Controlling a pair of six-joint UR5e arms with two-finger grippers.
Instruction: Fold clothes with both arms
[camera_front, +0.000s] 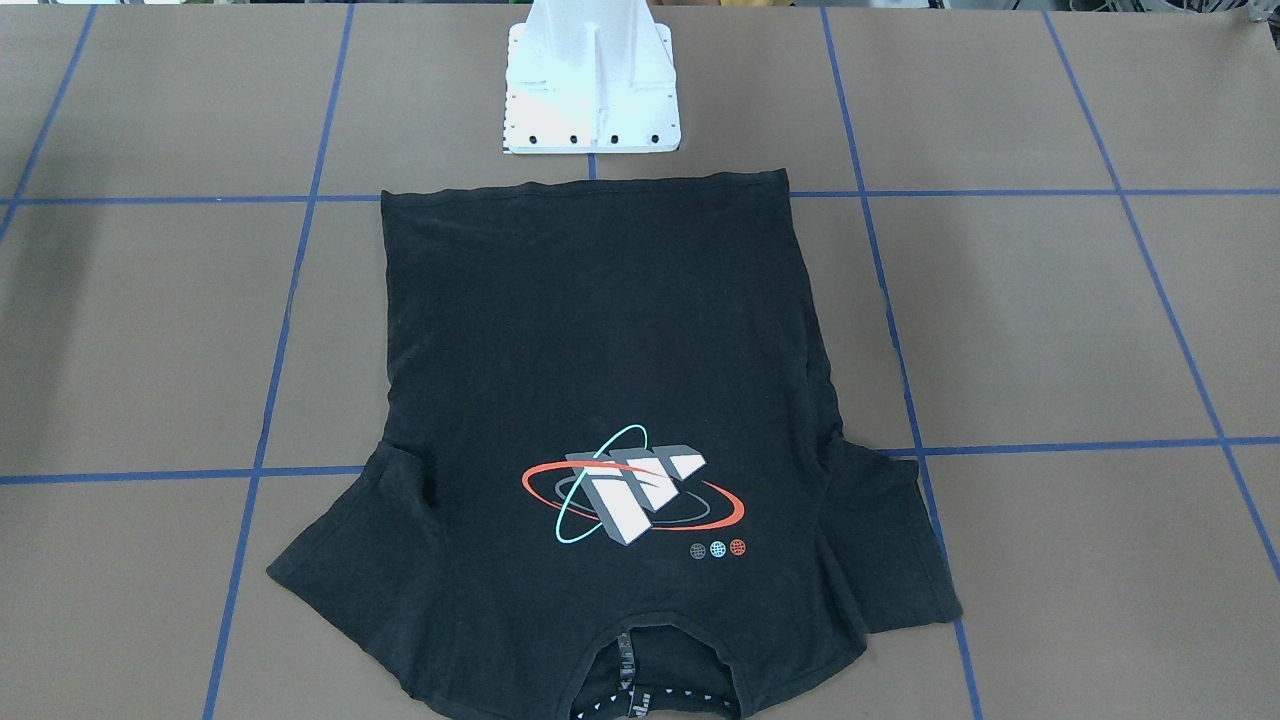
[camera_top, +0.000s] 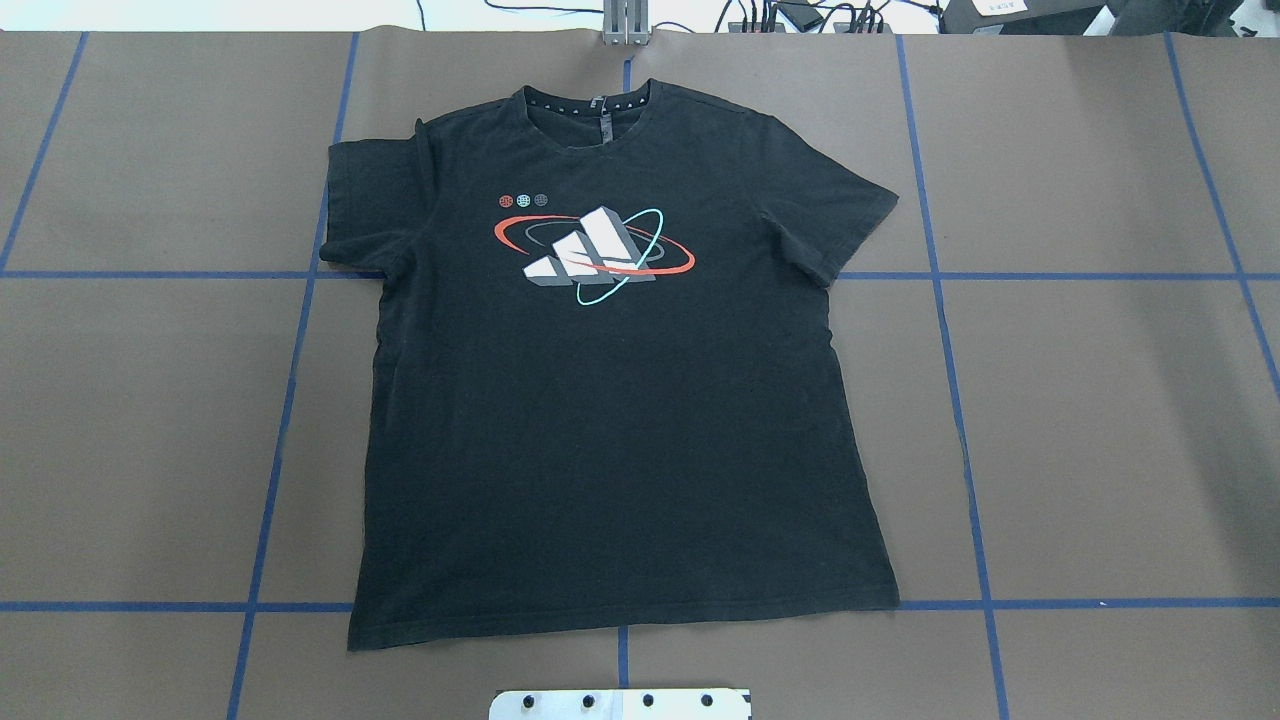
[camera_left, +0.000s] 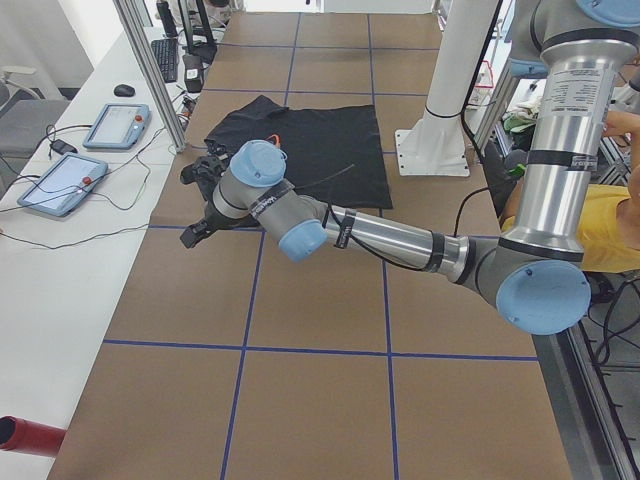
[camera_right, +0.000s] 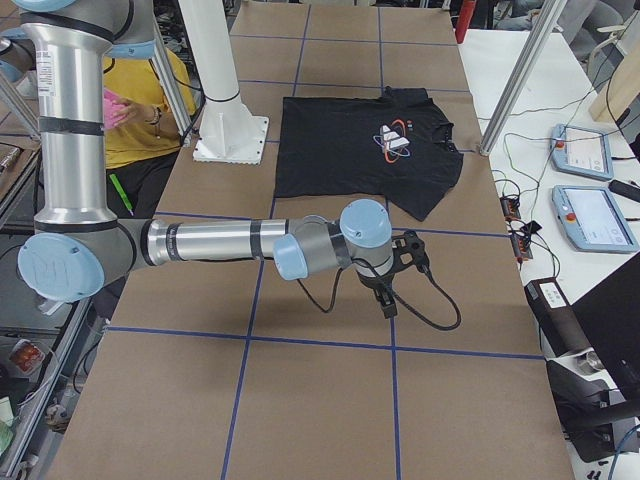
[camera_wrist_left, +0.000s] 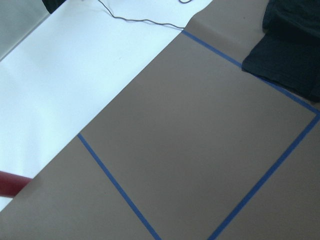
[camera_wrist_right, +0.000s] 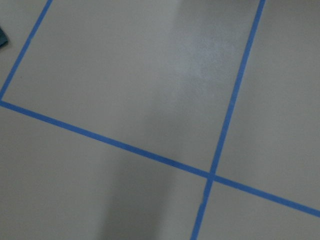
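The clothes are one black T-shirt (camera_top: 620, 420) lying flat and spread out, print up, with its collar at the far edge and its hem by the mount. It also shows in the front view (camera_front: 600, 340) and both side views. Neither arm reaches the overhead or front view. In the exterior left view my left gripper (camera_left: 196, 234) hangs over bare table, just off the T-shirt's sleeve (camera_wrist_left: 290, 55). In the exterior right view my right gripper (camera_right: 387, 298) hovers over the table, short of the T-shirt (camera_right: 350, 150). I cannot tell whether either is open or shut.
The white mount base (camera_front: 592, 90) stands at the T-shirt's hem. Blue tape lines (camera_top: 950, 330) grid the brown table. A white side bench holds control tablets (camera_left: 115, 125) and a red object (camera_left: 25, 437). A person in yellow (camera_right: 140, 110) sits behind the robot.
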